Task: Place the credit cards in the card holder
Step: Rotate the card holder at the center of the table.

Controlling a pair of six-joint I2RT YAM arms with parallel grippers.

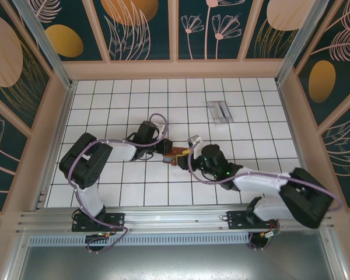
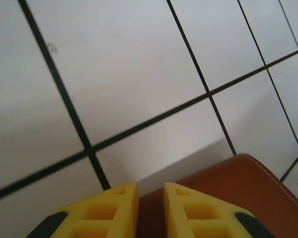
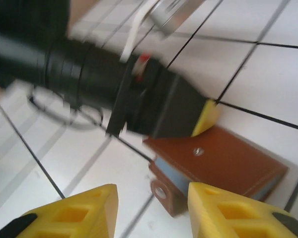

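Observation:
The reddish-brown card holder [image 1: 175, 156] sits between the two grippers at the middle of the tiled floor. In the right wrist view, the card holder [image 3: 228, 161] shows a snap stud on its cover. A bluish credit card [image 3: 181, 176] edge peeks out between its leaves. My left gripper [image 2: 151, 191] has its yellow fingers close together with the holder's brown leather [image 2: 238, 188] in the narrow gap. It reaches in from the left as the left gripper [image 1: 163, 149]. My right gripper [image 3: 151, 196] stands open just short of the holder's clasp tab [image 3: 161, 192], holding nothing.
A clear greyish tray [image 1: 220, 111] lies further back on the right. A pale silvery camera mount is fixed to the right gripper [image 1: 192, 154]. Patterned walls enclose the floor on three sides.

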